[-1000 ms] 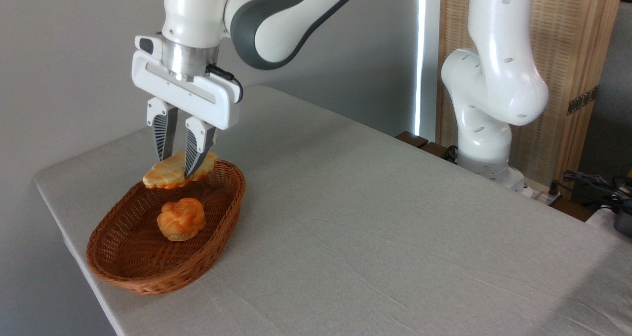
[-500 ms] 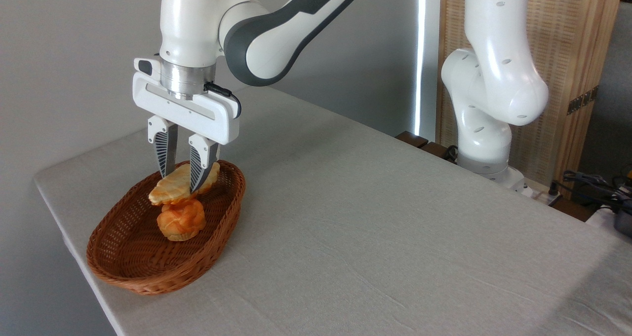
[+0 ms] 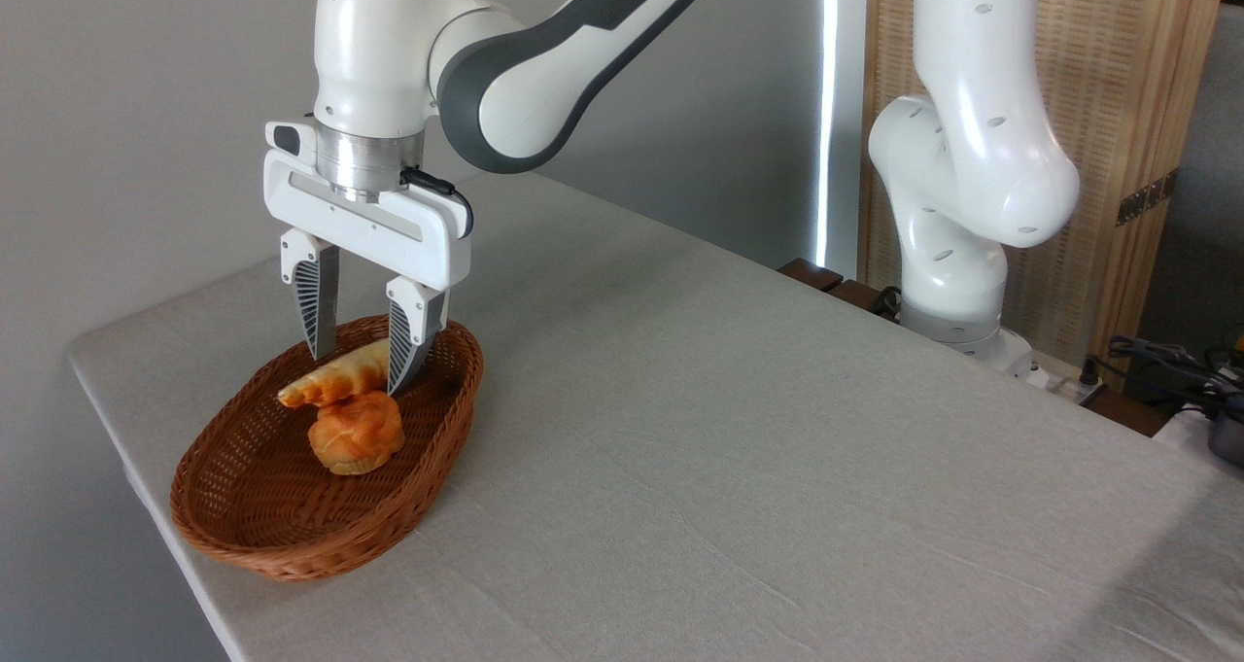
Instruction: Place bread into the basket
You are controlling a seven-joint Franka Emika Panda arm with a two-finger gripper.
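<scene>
The flat pale golden bread [image 3: 335,380] lies tilted inside the reddish-brown wicker basket [image 3: 243,526], resting against the far side of a small round orange-brown bun [image 3: 356,434]. My gripper [image 3: 358,370] hangs over the far end of the basket, open, with a finger on either side of the bread and a visible gap to each. The right finger's tip hides the bread's far end.
The basket sits near the left corner of the grey cloth-covered table [image 3: 739,468], close to its front-left edge. The arm's white base [image 3: 957,254] stands at the far right edge. Cables [image 3: 1176,365] lie beyond the table at right.
The gripper came down into the basket with the bread, then its fingers spread apart. The bread dropped out of the grip and now lies in the basket behind the bun.
</scene>
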